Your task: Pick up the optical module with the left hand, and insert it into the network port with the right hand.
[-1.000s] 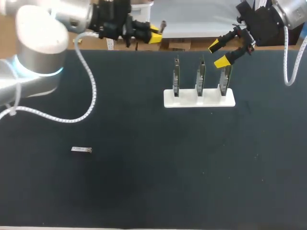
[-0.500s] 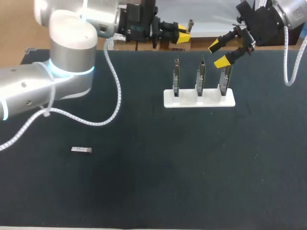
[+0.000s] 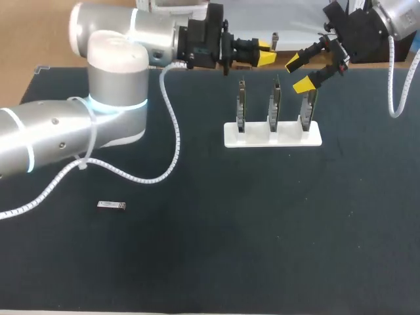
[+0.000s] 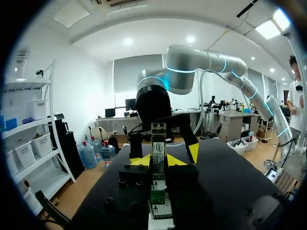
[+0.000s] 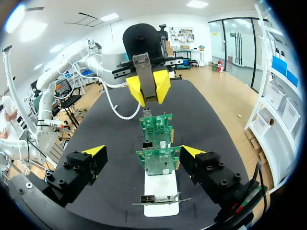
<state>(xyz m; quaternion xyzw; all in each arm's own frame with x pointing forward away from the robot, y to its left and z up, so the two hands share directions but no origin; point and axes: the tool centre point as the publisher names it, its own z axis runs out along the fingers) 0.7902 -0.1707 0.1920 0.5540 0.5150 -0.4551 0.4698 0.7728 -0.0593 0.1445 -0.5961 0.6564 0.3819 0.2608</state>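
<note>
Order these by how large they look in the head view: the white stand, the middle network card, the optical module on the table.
1. white stand
2. middle network card, seen edge-on, so its true size is unsure
3. optical module on the table, clearly smallest

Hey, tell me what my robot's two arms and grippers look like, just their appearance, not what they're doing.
Both are thick, rounded silver tubes. The left arm has glowing blue rings at its joints and a white coiled cable looping along it; the right arm trails a similar cord. The left gripper and right gripper are black and blocky, with bright yellow fingertips.
</note>
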